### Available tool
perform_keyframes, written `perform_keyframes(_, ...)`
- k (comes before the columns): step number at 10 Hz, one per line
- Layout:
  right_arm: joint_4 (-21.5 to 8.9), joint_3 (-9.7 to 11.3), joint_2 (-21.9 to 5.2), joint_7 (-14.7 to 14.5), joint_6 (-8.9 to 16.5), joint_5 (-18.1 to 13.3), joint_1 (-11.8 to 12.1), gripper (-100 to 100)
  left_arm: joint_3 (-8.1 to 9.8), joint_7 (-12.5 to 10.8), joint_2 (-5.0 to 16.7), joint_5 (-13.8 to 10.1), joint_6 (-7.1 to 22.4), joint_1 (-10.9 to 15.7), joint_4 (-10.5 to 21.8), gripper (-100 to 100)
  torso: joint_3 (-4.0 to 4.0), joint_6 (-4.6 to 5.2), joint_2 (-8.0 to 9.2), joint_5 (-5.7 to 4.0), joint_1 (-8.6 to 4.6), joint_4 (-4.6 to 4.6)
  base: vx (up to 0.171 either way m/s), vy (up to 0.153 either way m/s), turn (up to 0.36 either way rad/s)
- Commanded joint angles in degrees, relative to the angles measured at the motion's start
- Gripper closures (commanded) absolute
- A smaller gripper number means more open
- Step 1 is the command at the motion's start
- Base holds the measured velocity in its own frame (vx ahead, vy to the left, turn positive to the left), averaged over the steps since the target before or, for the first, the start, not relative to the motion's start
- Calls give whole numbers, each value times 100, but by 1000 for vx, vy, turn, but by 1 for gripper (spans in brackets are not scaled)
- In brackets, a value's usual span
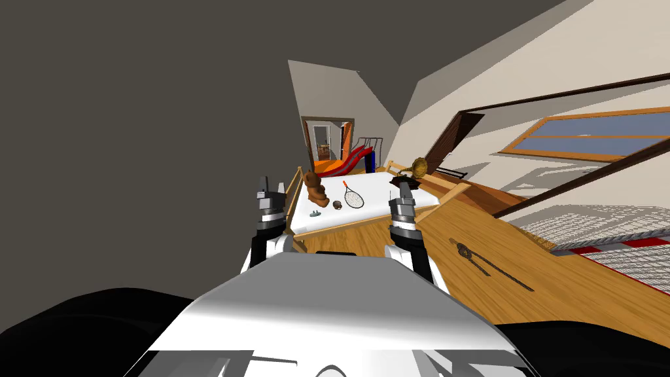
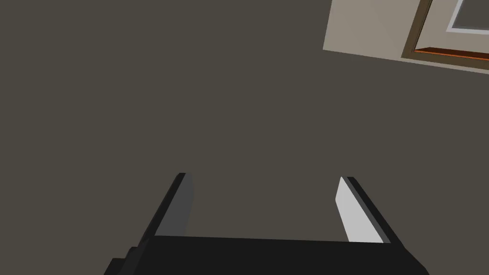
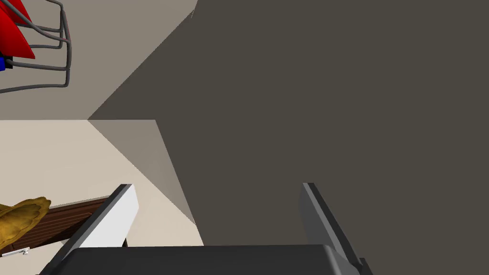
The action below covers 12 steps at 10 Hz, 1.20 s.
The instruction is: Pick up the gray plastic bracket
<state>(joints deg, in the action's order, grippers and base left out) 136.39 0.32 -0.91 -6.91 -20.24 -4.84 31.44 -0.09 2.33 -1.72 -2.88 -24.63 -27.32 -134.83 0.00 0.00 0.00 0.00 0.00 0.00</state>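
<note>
Both arms are up in front of you, short of the white surface (image 1: 383, 190) with its wooden rail.

- Left gripper (image 1: 264, 185): raised at the surface's left corner. Fingers (image 2: 356, 215) spread wide, nothing between them.
- Right gripper (image 1: 404, 188): raised at the near right side of the surface, close to the gramophone (image 1: 417, 169) with the gold horn. Fingers (image 3: 117, 215) also spread wide, holding nothing.
- Gray bracket (image 1: 316, 214): small, lying flat near the surface's front edge on its left part, between your two grippers and clear of both.
- Around it: a brown teddy bear (image 1: 316, 188) sits just behind the bracket, a small round brown object (image 1: 337, 205) lies beside it toward the right gripper, and a tennis racket (image 1: 353, 197) lies past that.
- Beyond the surface there is a red slide (image 1: 354, 157). A dark long-handled object (image 1: 481, 260) lies on the wooden floor (image 1: 563, 288) to your right, well apart from the bracket.
</note>
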Motion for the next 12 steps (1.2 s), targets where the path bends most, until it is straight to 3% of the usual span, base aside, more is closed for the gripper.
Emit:
perform_keyframes(1,0,0,0,0,0,0,0,0,-8,-11,247,-47,85,57,87,-100,0,0,0,0,0,0,-1,0,28)
perform_keyframes(6,0,0,0,0,0,0,0,0,-78,-91,1011,-440,754,511,755,-100,0,0,1,1,5,0,-6,4,69)
perform_keyframes(9,0,0,0,0,0,0,0,0,-100,-114,1126,-560,978,647,954,-100,0,0,1,1,4,0,-7,7,43)
perform_keyframes(11,0,0,0,0,0,0,0,0,-149,-164,1327,-832,1338,952,1391,-100,-1,0,-1,1,5,0,-7,10,111)
perform_keyframes(12,0,0,0,0,0,0,0,0,-149,-164,1327,-832,1436,952,1391,-100,0,-1,0,2,7,0,-9,6,36)
